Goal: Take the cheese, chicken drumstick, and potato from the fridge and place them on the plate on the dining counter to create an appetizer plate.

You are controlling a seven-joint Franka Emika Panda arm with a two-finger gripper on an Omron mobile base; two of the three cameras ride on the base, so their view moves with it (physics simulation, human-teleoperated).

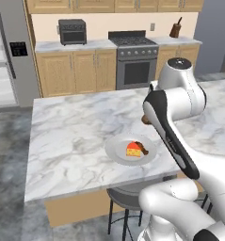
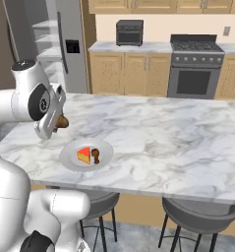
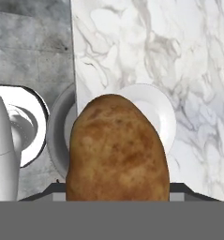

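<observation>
Where the left base view looked down on the counter (image 1: 76,136), saw the plate (image 1: 117,151) low and centre, carrying cheese (image 1: 133,149) and chicken drumstick (image 1: 143,148) touching. Right base view: found the potato (image 2: 63,121) brown at mid-left, above the plate's upper-left edge, fridge (image 2: 70,44) at upper left. Hand view: potato large at lower centre, grasped in the pincer (image 3: 118,187), over the plate.

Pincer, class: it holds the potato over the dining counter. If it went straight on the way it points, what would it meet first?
Probably the plate: the hand view looks past the potato onto its rim. Depth is unclear.
</observation>
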